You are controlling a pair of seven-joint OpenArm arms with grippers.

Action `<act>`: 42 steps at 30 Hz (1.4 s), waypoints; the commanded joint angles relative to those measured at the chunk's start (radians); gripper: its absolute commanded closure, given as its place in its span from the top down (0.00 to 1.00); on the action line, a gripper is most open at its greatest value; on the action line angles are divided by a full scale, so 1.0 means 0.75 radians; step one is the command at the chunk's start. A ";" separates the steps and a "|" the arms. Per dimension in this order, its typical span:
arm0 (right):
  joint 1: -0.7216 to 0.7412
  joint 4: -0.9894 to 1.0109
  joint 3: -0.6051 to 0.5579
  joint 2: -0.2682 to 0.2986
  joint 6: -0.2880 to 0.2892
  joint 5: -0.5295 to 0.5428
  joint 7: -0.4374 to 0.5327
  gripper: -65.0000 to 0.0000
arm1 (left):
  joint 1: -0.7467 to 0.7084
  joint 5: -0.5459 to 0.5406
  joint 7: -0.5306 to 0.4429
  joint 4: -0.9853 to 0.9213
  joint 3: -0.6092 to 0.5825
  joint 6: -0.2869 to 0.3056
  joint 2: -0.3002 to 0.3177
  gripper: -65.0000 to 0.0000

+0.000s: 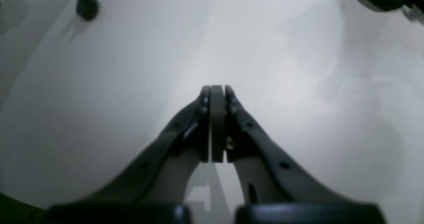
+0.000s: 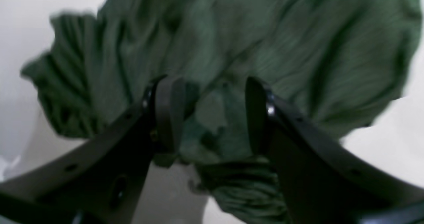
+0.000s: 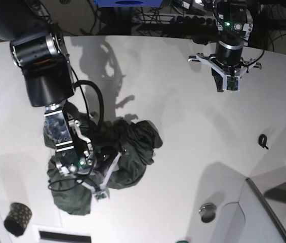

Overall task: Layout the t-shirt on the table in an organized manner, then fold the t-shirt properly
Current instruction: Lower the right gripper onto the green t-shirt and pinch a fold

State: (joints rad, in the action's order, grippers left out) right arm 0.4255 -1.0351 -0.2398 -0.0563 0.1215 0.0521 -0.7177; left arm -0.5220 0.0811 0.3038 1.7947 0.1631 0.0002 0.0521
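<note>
Item one: the t-shirt (image 3: 127,152), dark green, lying in a crumpled heap on the table (image 3: 173,126), left of centre in the base view and toward the near edge. Folds run every way; no sleeve or collar can be picked out. In the right wrist view the t-shirt (image 2: 232,51) fills nearly the whole frame, blurred, with bunched ridges of cloth.

Item two: the right gripper (image 2: 212,114), down in the heap. Its two dark fingers (image 2: 169,111) stand apart with green fabric between and behind them; whether either pad presses the cloth cannot be told (the frame is soft). In the base view the right gripper (image 3: 99,188) sits over the lower part of the pile, its arm running down from the upper left.

Item three: the left gripper (image 1: 217,94), fingers brought together with nothing between them, hanging above bare white table (image 1: 99,101). In the base view the left gripper (image 3: 227,83) is at the far right, well apart from the shirt.

Item four: sundries. A small black cup with gold dots (image 3: 17,218) near the front left corner; a small black clip-like piece (image 3: 263,140) on the right side; a round metal disc (image 3: 208,212) near the front.
</note>
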 commanded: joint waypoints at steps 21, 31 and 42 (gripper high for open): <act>-0.176 -0.100 0.002 -0.018 0.007 0.005 -0.024 0.01 | 0.053 0.003 -0.032 -0.088 -0.002 -0.007 -0.001 0.00; -0.446 -0.575 -0.115 -0.006 0.009 0.005 -0.175 0.01 | 0.053 0.003 -0.032 -0.088 0.007 -0.007 -0.001 0.00; -0.677 -0.787 -0.105 0.031 0.005 0.005 -0.200 0.09 | 0.049 0.003 -0.032 -0.088 0.009 -0.007 0.005 0.00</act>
State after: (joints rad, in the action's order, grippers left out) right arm -0.1062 -1.5955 -0.3199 -0.0238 0.1246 0.0467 -0.8948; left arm -0.4828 0.0807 0.3027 1.7134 0.1677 0.0002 0.0540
